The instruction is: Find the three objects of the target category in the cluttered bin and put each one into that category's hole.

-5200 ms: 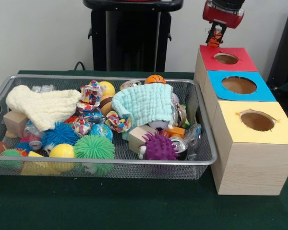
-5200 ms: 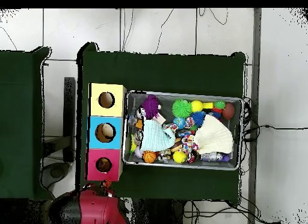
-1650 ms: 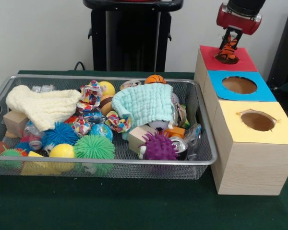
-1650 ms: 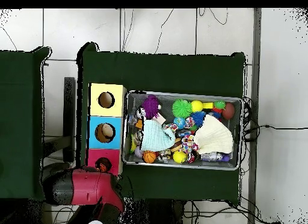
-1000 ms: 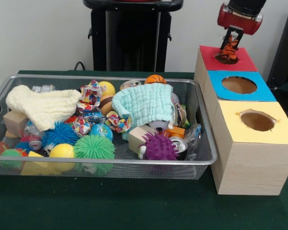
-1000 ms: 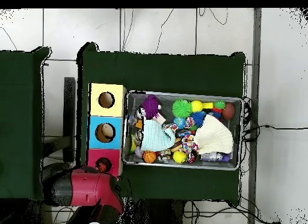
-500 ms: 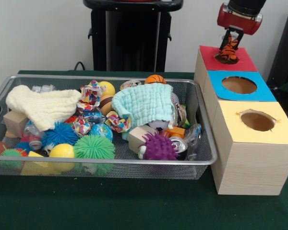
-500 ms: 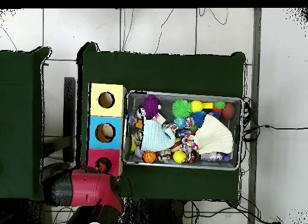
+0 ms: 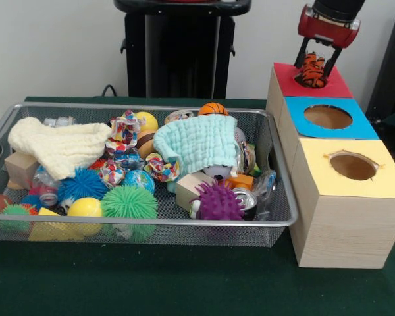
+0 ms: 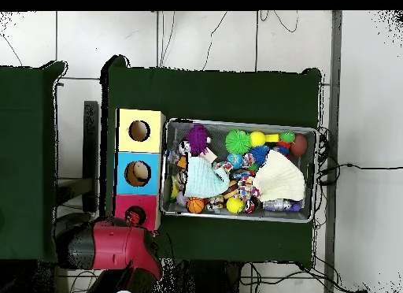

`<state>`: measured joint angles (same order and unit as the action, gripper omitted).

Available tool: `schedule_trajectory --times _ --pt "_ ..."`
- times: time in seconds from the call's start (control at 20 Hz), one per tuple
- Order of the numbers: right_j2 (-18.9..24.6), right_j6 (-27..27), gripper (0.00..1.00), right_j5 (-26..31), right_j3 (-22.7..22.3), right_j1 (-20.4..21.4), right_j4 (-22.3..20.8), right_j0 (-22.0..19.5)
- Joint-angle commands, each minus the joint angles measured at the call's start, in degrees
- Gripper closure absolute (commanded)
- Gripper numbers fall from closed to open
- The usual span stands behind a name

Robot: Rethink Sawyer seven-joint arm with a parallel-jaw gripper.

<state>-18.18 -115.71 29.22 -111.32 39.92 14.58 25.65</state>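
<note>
An orange, black-striped soft toy (image 9: pixel 311 72) sits in the hole of the red-topped box (image 9: pixel 334 85), partly sunk into it. My gripper (image 9: pixel 314 63) hangs right above it, open, one finger on each side of the toy. In the overhead view the red arm (image 10: pixel 110 246) covers the gripper, and the toy (image 10: pixel 134 217) shows as an orange spot in the red box's hole. The wire mesh bin (image 9: pixel 151 224) to the left holds spiky balls, cloths, crumpled wrappers and small toys.
A blue-topped box (image 9: pixel 359 129) and a yellow-topped box (image 9: pixel 390 185) with round holes stand in a row in front of the red one. In the bin lie a mint cloth (image 9: pixel 196 141), a cream cloth (image 9: pixel 59 146) and a purple spiky ball (image 9: pixel 218 201).
The gripper carried the striped toy onto the red box's hole and held it there. Its fingers have now spread apart, and the toy rests in the hole.
</note>
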Motion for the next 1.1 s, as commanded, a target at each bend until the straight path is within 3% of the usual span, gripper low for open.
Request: schedule_trajectory --times 0.05,0.35,0.65,1.1 --pt "3.4 -11.21 0.0 -3.93 1.23 -2.09 1.46 -1.42" --pt "2.69 -11.0 0.0 -2.07 2.05 -1.51 1.13 -1.27" --pt "0.72 -10.49 0.0 5.16 5.35 0.76 0.19 -0.82" --pt "1.07 -9.75 0.0 5.04 5.43 1.1 0.14 -1.57"
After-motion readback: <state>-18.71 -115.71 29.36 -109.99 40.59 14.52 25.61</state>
